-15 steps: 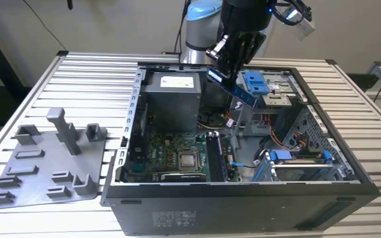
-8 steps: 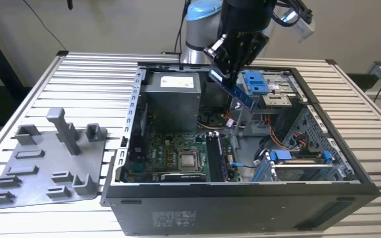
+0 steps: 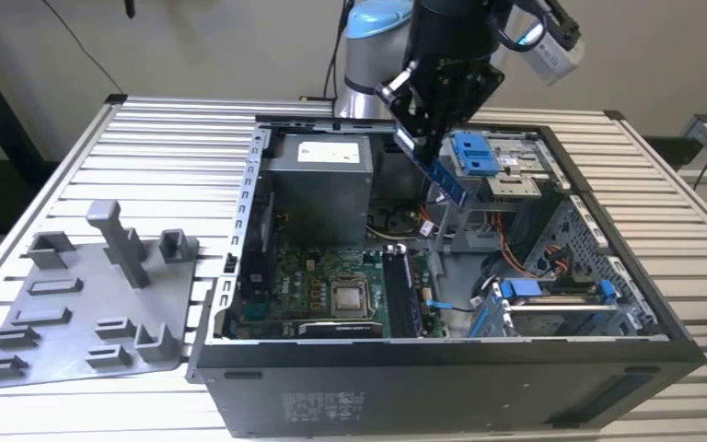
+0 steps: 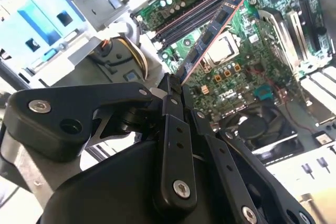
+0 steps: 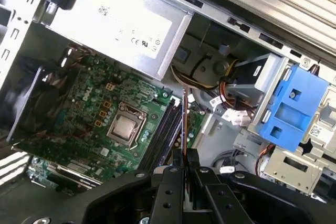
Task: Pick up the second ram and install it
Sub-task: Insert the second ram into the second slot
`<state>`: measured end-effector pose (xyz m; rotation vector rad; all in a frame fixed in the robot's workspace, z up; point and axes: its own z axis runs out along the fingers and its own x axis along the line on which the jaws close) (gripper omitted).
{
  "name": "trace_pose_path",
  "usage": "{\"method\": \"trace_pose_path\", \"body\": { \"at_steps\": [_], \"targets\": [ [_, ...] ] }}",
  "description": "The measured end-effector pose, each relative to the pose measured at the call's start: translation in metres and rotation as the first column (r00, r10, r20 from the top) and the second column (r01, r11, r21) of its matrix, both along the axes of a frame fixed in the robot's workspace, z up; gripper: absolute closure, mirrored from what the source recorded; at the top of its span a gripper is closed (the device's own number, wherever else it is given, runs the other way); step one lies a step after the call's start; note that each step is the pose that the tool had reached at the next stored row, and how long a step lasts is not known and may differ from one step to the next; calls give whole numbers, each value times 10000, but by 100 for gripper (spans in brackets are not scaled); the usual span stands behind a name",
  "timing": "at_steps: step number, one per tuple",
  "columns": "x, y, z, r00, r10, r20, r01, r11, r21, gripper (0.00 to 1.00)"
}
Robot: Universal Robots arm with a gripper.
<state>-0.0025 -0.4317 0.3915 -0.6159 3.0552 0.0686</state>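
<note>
The second ram [image 3: 442,175], a thin bluish board with black chips, hangs tilted above the open computer case [image 3: 243,239]. My gripper [image 3: 412,136] is shut near its middle. In the second wrist view the ram [image 4: 211,34] juts out from between the closed fingers [image 4: 170,103] over the motherboard [image 4: 247,77]. In the first wrist view the ram [image 5: 184,121] appears edge-on, at an angle just right of the long memory slots [image 5: 165,129] beside the processor [image 5: 123,128].
Inside the case sit a grey power supply [image 3: 317,175], blue drive brackets [image 3: 477,152] and cables [image 3: 501,276]. A grey fixture plate [image 3: 84,304] with blocks and posts lies on the slatted table [image 3: 169,138], at the exterior view's left of the case.
</note>
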Motion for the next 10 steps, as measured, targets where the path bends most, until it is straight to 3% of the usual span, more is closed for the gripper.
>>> {"method": "trace_pose_path", "body": {
  "at_steps": [5, 10],
  "targets": [
    [0, 0, -2, 9966, -819, 0, 819, 9966, -1, 86],
    [0, 0, -4, 9867, -1625, 0, 1625, 9867, 0, 86]
  ]
}}
